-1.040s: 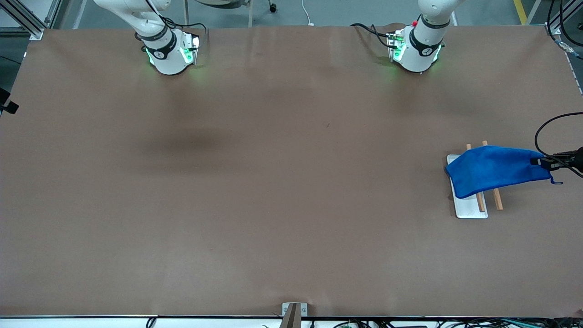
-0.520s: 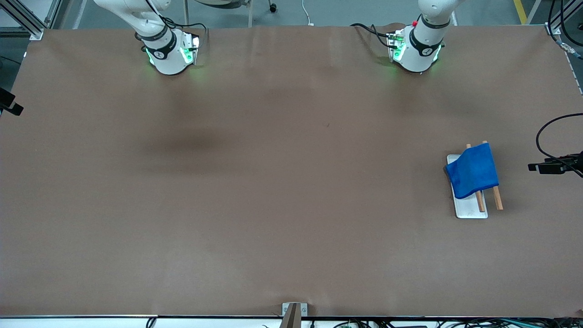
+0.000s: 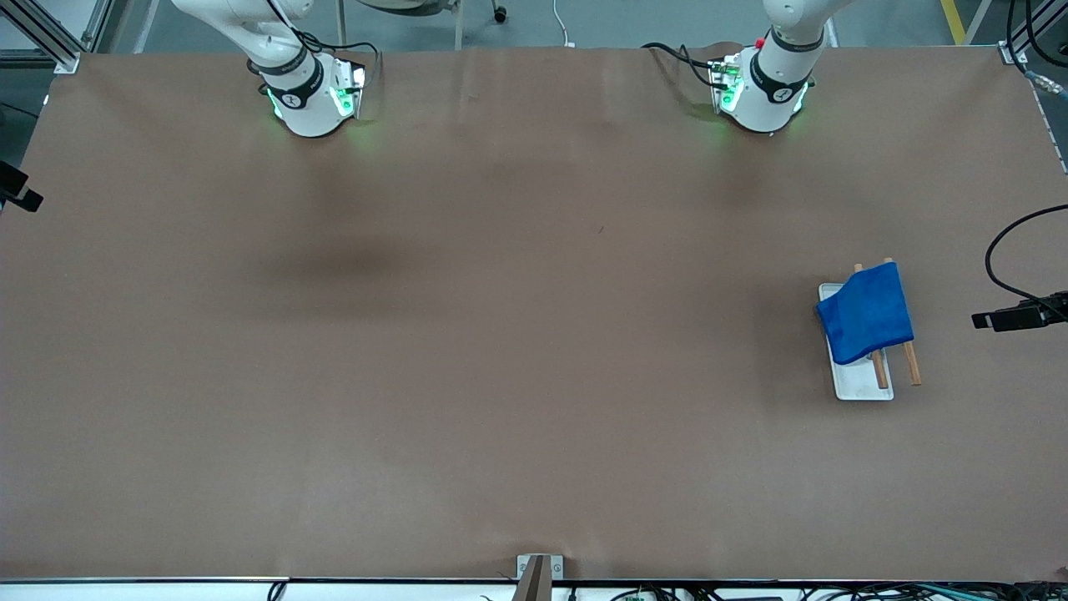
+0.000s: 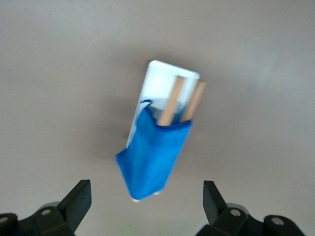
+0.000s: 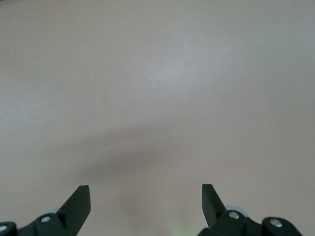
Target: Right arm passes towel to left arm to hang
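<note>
The bright blue towel (image 3: 866,315) hangs folded over the two wooden rods (image 3: 909,363) of a small rack with a white base (image 3: 863,386), toward the left arm's end of the table. In the left wrist view the towel (image 4: 152,152) drapes over the rods (image 4: 172,98), with the white base (image 4: 160,81) showing under them. My left gripper (image 3: 980,320) is open and empty, in the air beside the rack and apart from the towel; its jaws (image 4: 146,196) stand wide. My right gripper (image 5: 146,196) is open and empty over bare table, and the right arm waits.
The brown table cover (image 3: 501,334) spreads wide around the rack. The two arm bases (image 3: 309,96) (image 3: 763,88) stand along the table's edge farthest from the front camera. A loose black cable (image 3: 1001,250) loops by the left gripper.
My left gripper let go of the towel's corner and drew away from the rack. The stretched-out towel dropped back and now hangs over the rods.
</note>
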Controlling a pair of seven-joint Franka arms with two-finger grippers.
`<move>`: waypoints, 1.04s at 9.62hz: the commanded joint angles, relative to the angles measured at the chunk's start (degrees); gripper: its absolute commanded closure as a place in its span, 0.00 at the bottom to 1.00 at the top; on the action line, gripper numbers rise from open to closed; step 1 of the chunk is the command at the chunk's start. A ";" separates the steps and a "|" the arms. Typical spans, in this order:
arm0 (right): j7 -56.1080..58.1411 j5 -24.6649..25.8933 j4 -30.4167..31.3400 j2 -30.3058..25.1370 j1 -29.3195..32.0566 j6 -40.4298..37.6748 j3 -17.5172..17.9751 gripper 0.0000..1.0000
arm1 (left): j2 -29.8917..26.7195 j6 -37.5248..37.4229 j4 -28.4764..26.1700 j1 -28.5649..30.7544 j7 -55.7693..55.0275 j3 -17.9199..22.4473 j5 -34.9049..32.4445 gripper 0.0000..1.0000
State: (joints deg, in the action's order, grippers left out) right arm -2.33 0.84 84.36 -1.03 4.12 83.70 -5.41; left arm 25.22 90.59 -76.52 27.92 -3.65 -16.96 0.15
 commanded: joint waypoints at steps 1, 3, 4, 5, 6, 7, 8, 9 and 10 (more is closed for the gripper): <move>-0.30 0.56 1.15 -1.08 0.10 0.23 0.22 0.00 | -5.69 -1.20 -2.23 -3.30 -5.65 -3.32 -1.64 0.00; -0.30 0.56 1.15 -1.08 0.18 0.15 0.14 0.00 | -7.99 -1.21 -1.80 -3.22 -4.09 -7.46 -1.55 0.00; -0.30 0.56 1.24 -1.08 0.18 0.15 0.14 0.00 | -8.69 -1.29 -0.92 -3.22 -1.64 -8.52 -1.46 0.00; -0.30 0.56 1.24 -1.08 0.27 0.15 0.14 0.00 | -10.52 -1.29 -0.65 -3.22 -0.14 -9.49 -1.46 0.00; -0.30 0.56 1.24 -1.08 0.27 0.06 0.14 0.00 | -12.63 -1.56 -0.74 -3.22 -0.13 -10.54 -1.20 0.00; -0.30 0.65 1.24 -1.08 0.27 0.15 0.14 0.00 | -14.56 -3.73 -0.74 -3.14 -0.56 -11.51 -0.85 0.00; -0.30 0.57 1.24 -1.08 0.27 0.06 0.05 0.00 | -15.45 -5.84 -0.65 -3.22 -1.00 -11.69 -0.94 0.00; -0.30 0.56 1.24 -1.08 0.27 -0.12 0.05 0.00 | -18.16 -6.39 -0.83 -3.48 -1.35 -11.69 -0.94 0.00; -0.30 0.56 1.24 -1.08 0.27 -0.12 0.05 0.00 | -20.36 -6.48 -1.70 -6.27 -1.53 -10.91 -0.85 0.00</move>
State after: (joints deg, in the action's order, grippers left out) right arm -2.33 0.84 84.51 -1.04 4.15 83.61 -5.62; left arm 7.70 84.72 -75.26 23.65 -4.79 -28.39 -0.29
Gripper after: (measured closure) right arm 0.000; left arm 0.000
